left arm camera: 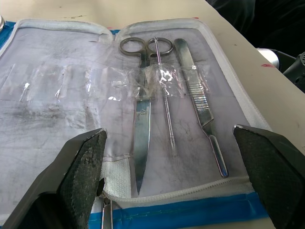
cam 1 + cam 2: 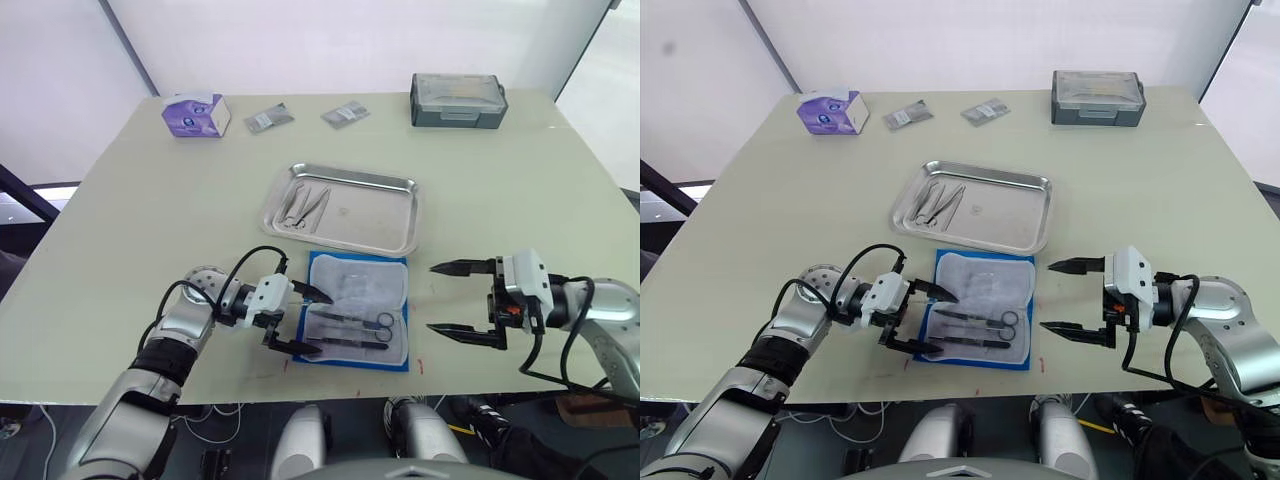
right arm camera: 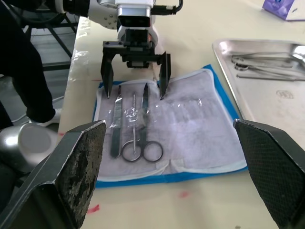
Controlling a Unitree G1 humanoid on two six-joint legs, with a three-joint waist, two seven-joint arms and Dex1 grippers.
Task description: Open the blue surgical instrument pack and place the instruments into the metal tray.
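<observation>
The blue surgical instrument pack (image 2: 392,350) lies open near the table's front edge, its pale lining up. Scissors (image 1: 142,138), a thin probe (image 1: 165,109) and a flat-handled tool (image 1: 199,102) lie strapped side by side in its front half. My left gripper (image 2: 320,324) is open at the pack's left edge, its fingers (image 1: 81,181) either side of these instruments' tips. My right gripper (image 2: 434,298) is open and empty just right of the pack. The metal tray (image 2: 380,215) sits behind the pack and holds a few instruments (image 2: 303,207) at its left end.
Along the table's far side stand a purple tissue box (image 2: 195,114), two small packets (image 2: 268,118) (image 2: 345,113) and a dark grey lidded box (image 2: 457,99). The pack's front edge lies close to the table's front edge.
</observation>
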